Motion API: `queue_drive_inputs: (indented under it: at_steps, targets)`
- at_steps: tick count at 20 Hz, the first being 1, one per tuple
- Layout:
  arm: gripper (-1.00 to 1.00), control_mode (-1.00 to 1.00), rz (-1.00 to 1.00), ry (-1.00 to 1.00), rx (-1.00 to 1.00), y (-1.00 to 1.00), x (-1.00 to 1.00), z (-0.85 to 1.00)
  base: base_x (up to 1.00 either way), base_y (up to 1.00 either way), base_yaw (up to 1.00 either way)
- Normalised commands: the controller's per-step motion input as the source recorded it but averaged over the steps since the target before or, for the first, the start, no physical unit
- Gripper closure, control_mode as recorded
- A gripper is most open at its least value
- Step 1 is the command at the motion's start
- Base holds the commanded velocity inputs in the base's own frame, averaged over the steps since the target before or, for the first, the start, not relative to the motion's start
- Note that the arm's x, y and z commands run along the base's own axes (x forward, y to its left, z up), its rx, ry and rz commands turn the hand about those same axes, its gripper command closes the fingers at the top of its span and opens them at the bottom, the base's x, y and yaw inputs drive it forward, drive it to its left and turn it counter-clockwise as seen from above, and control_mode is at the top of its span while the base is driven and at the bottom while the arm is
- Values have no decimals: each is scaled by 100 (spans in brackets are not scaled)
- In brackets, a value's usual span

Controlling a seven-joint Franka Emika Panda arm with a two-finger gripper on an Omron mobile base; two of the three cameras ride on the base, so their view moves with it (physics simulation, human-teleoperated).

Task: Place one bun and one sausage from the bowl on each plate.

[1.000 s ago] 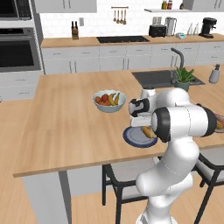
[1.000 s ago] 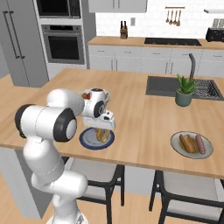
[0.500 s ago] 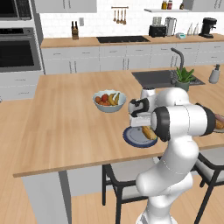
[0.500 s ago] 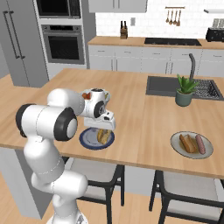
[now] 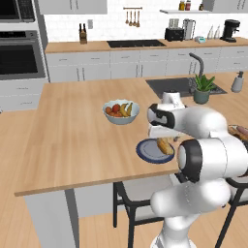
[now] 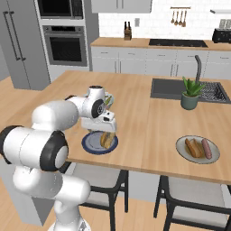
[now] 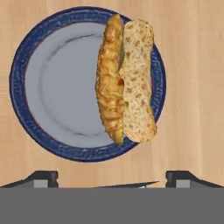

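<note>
wooden counter (image 7: 192,87) | blue plate (image 7: 43,127) holds bun (image 7: 136,83) | claw (image 7: 112,177) spread, empty above it

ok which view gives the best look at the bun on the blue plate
The hand view: it looks straight down on the bun, split open and lying on the right side of the blue plate. In the left base view the bun is small and close beside the arm; in the right base view the gripper partly covers it.
</note>
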Motion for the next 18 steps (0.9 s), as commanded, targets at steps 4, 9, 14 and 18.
queue_drive_inputs:
  at_steps: [4,9,14,18]
  targets:
    - [-100,-100,0,0,0,4,-98,62,0,0,0]
    - [-100,-100,0,-6,0,34,-61,75,0,0,0]
    - [-100,-100,0,-12,0,21,-41,68,0,0,0]
    - [-100,-100,0,-6,0,2,-38,54,0,0,0]
